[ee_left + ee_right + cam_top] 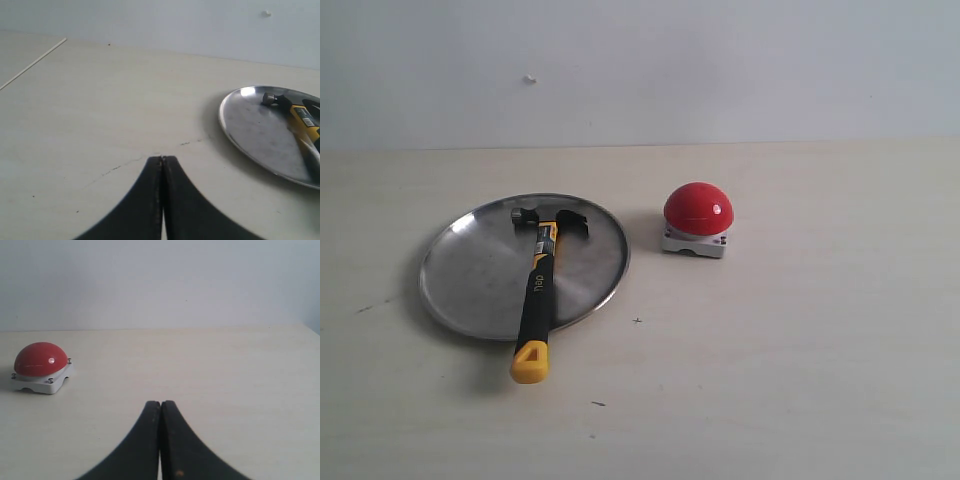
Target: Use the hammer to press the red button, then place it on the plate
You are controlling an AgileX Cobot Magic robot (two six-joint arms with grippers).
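Note:
The hammer (538, 290) lies across the silver plate (470, 270), its dark head on the plate and its yellow handle end hanging over the near rim onto the table. The red button (698, 207) on its white-grey base stands to the right of the plate, apart from it. Neither gripper shows in the exterior view. In the left wrist view my left gripper (162, 159) is shut and empty, well away from the plate (255, 135) and the hammer (300, 120). My right gripper (161, 403) is shut and empty too, away from the red button (40, 360).
A pale wooden table (800, 360) carries everything, with a plain white wall behind. Small dark marks dot the tabletop near the plate. A thin white line (32, 64) crosses the table's far corner in the left wrist view.

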